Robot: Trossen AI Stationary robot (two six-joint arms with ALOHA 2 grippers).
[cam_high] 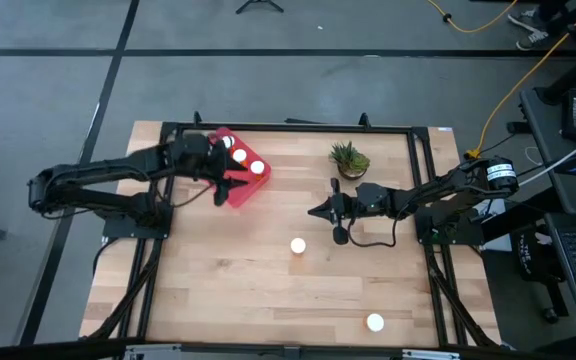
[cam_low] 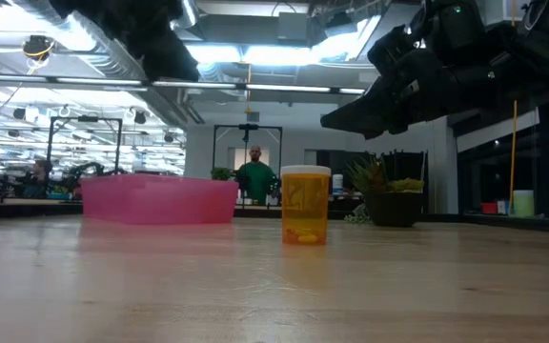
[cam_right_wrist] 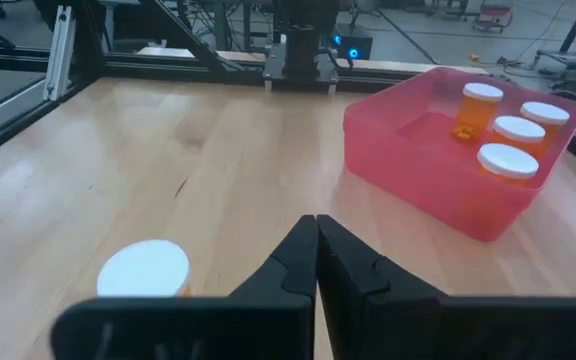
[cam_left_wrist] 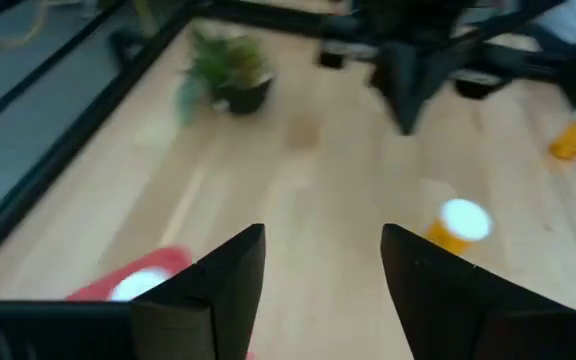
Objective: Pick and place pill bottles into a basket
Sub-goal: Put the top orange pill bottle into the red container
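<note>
Pill bottles (cam_right_wrist: 508,130) in basket (cam_high: 240,190) beneath left tool (cam_high: 230,182)

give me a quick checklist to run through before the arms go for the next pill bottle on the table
1. Basket upright on the table: ok, it sits flat.
2. Bottles already in the basket: ok, four white caps show inside, all standing.
3. Left gripper empty: ok, it is over the basket's edge with nothing between its open fingers.
4. Right gripper ready to grasp: not ok, its fingers are shut and it holds nothing.
5. Nearest loose bottle standing and unobstructed: ok, upright mid-table, beside the right gripper.
6. Second loose bottle within reach: cannot tell, it stands near the table's front edge.
</note>
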